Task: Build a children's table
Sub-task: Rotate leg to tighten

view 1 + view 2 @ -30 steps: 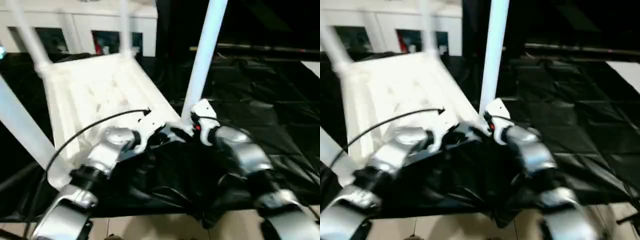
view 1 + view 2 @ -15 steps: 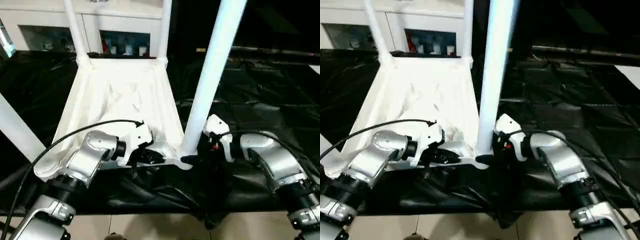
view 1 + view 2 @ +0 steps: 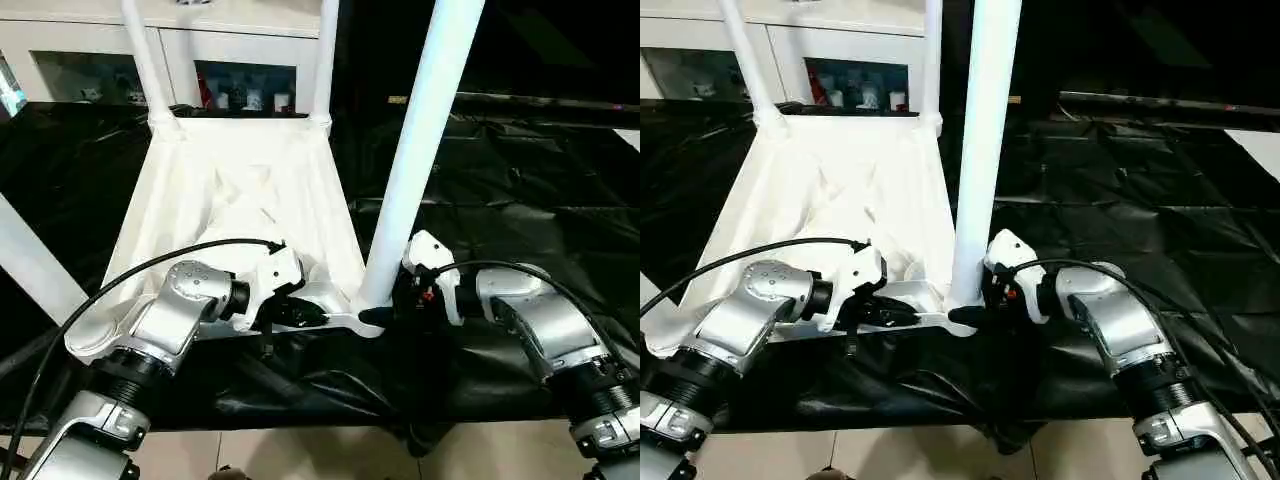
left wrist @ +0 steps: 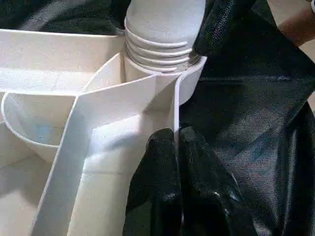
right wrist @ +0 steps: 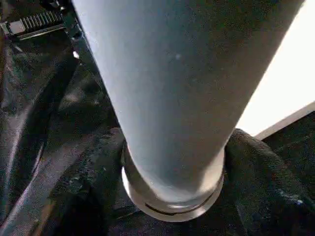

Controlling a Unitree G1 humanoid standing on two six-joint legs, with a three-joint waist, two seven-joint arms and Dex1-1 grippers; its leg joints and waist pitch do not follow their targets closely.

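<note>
The children's table lies upside down: its white ribbed tabletop point(image 3: 240, 190) rests on black sheeting with legs standing in the corner sockets. The near right leg point(image 3: 420, 150) rises steeply; its ridged end point(image 4: 162, 44) sits in the socket. Two far legs point(image 3: 145, 60) point(image 3: 325, 60) and a near left leg point(image 3: 35, 265) also stand. My left gripper point(image 4: 174, 135) is shut on the tabletop's near rim, close to that socket. My right gripper point(image 3: 385, 310) clasps the base of the near right leg, with one finger on each side of its collar point(image 5: 172, 196).
Crumpled black sheeting point(image 3: 520, 180) covers the big table, which stretches away to the right. A white cabinet point(image 3: 240, 40) stands behind. The big table's front edge lies just below my arms, with beige floor point(image 3: 300, 455) beneath. A black cable point(image 3: 130, 280) arcs over my left forearm.
My right gripper's fingers have drawn in around the base of the near right leg. The left gripper keeps its pinch on the rim. The view itself has swung and steadied.
</note>
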